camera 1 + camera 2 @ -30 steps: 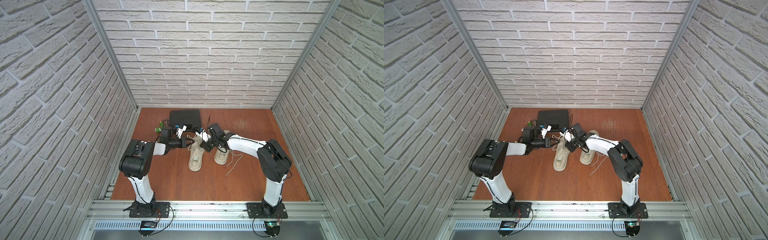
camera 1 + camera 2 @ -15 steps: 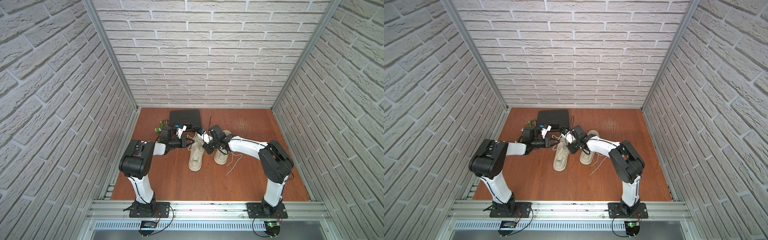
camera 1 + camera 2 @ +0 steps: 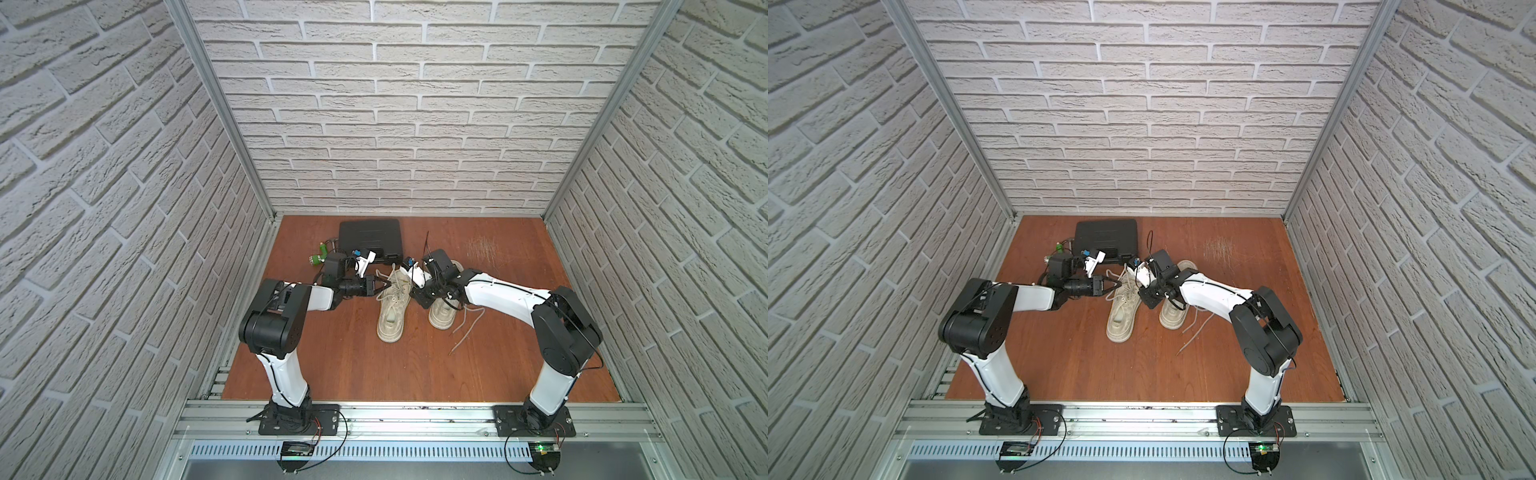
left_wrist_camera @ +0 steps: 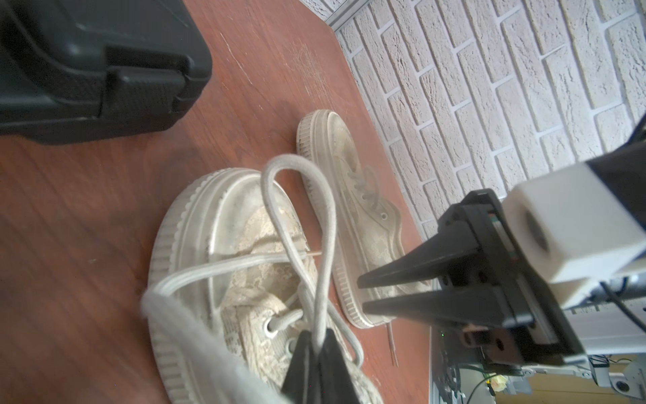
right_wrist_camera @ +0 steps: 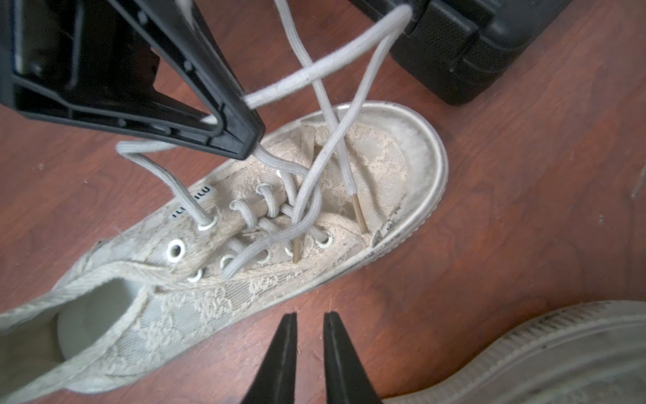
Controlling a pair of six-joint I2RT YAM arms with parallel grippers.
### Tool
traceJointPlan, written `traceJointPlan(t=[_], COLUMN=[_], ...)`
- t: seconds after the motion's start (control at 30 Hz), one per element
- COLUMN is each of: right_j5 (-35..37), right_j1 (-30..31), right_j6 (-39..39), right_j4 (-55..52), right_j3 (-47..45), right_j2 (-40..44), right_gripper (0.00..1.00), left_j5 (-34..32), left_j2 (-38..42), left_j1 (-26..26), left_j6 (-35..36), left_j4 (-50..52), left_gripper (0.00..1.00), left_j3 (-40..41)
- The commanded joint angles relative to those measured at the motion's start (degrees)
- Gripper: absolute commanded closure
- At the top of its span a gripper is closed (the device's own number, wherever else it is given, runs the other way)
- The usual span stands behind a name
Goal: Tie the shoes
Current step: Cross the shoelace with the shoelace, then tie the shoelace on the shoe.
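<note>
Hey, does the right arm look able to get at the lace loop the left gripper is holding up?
Probably yes. The right gripper, empty with jaws slightly apart, sits beside that shoe, and the lace loop stands in open air with only the left gripper close by.

Case (image 3: 370, 239) and green tool (image 3: 320, 256) on wood table (image 3: 374, 365).
The black case lies shut near the brick wall (image 3: 415, 124), the tool just beside it.

2 shoes (image 3: 392, 309) before case (image 3: 370, 237)

Robot lab test cell: faux white-brick panels (image 3: 415, 104) in aluminium framing (image 3: 223, 112), wood-grain worktop (image 3: 374, 374), two arms (image 3: 286, 374) bolted to a slotted rail (image 3: 415, 419), exposed electronics (image 3: 296, 451).
</note>
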State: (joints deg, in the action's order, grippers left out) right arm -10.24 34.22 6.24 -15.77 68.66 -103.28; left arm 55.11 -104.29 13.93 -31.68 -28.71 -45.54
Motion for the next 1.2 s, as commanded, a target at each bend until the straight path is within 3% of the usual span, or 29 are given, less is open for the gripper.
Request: traceJointPlan(t=[0.0,0.77,0.97,1.17], right_j5=[-2.64,-5.24,-5.28,-1.47], right_j1=[-0.01,0.68,0.68,0.41], right_j6=[-0.04,-1.27,-1.58,-1.18], right_j4=[1.07,0.74,0.74,-0.10], right_j3=[2.67,6.39,6.31,4.15], right_j2=[-1.74,-7.40,-8.35,-4.07], right_gripper=[0.75,0.73,0.87,0.97], left_j5=[-1.41,-1.68,-1.59,-1.50], left_j2=[0.40,0.05,0.05,0.13], left_j1=[-0.28,-0.97,-0.93,-0.96], left_j6=[0.13,0.09,0.13,0.13], left_j4=[-1.08,-1.17,-1.11,-1.18], left_gripper=[1.00,1.00,1.00,1.00], left_j3=[-0.82,-0.38,-0.41,-0.42])
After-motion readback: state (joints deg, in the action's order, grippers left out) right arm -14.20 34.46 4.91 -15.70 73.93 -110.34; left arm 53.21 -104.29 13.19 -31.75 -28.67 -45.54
